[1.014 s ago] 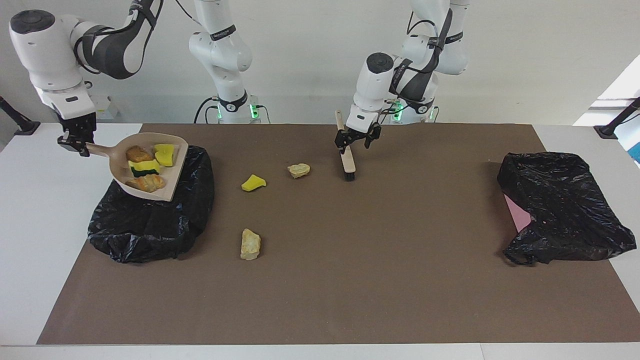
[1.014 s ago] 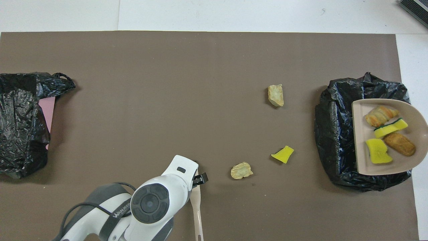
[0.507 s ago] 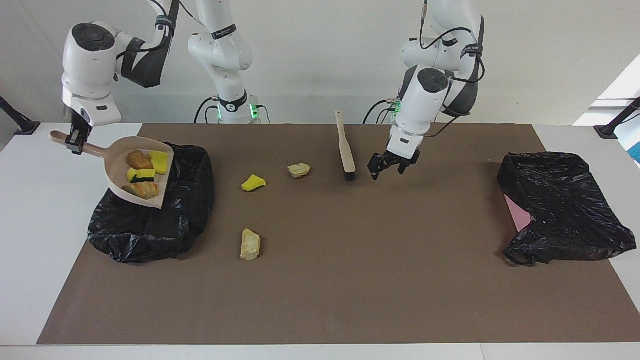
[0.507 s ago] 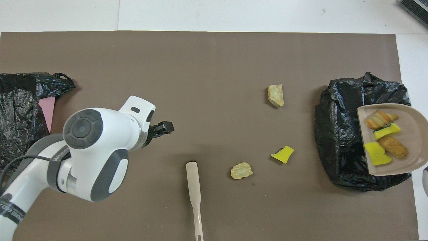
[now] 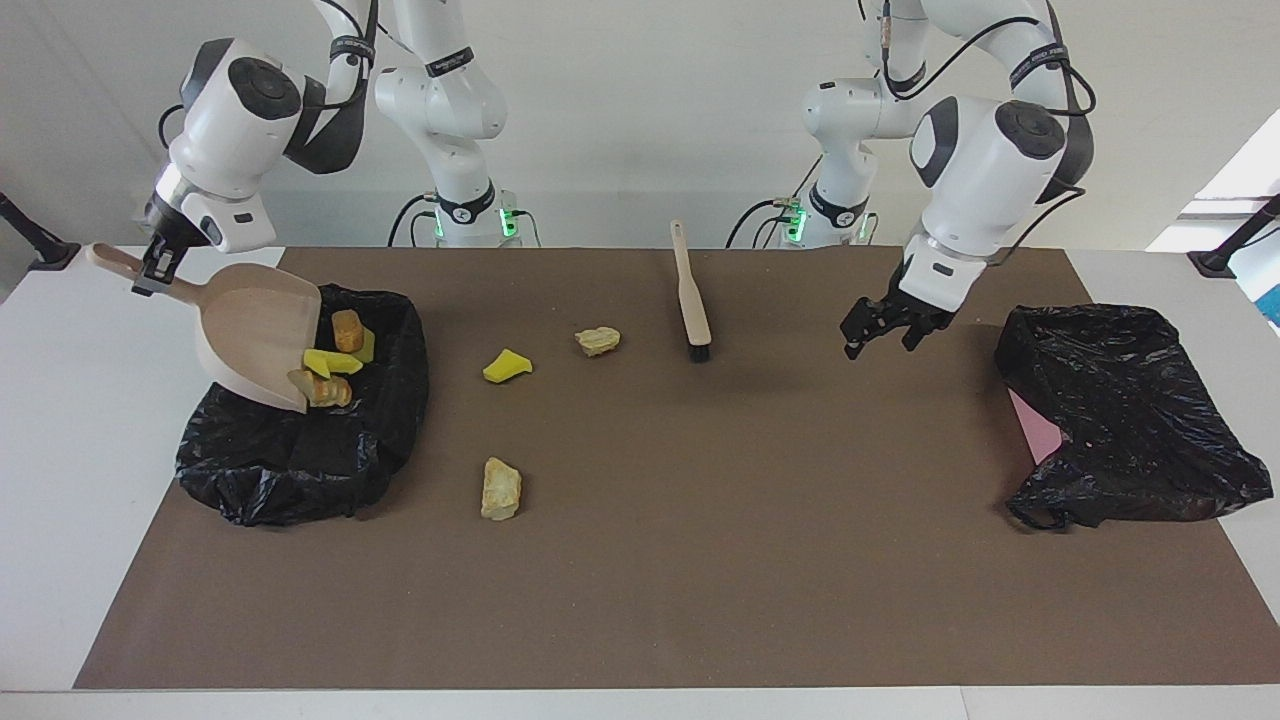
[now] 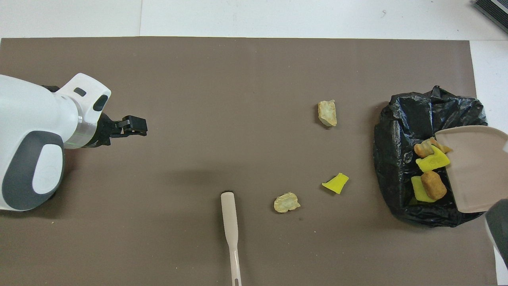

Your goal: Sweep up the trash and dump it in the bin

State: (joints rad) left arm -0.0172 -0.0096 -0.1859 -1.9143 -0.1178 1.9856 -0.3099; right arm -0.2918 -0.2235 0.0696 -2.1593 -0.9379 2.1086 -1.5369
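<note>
Over the black bin bag [image 5: 300, 450] at the right arm's end, my right gripper [image 5: 155, 268] clamps the dustpan [image 5: 255, 335] handle and tips four trash pieces [image 5: 330, 365] out.
Three pieces [image 5: 507, 365] lie on the mat: light foam, rock-like lumps, better swept than pinched. My left gripper [image 5: 885, 325], fingers wide, holds nothing over the mat; brush [image 5: 692, 300] lies free, to be grasped at its stiff handle.

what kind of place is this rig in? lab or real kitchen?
Most likely a robotics lab. Two Franka arms stand at a white table covered by a brown mat, against a bare wall. The trash looks like staged props beside bag-lined bins.
</note>
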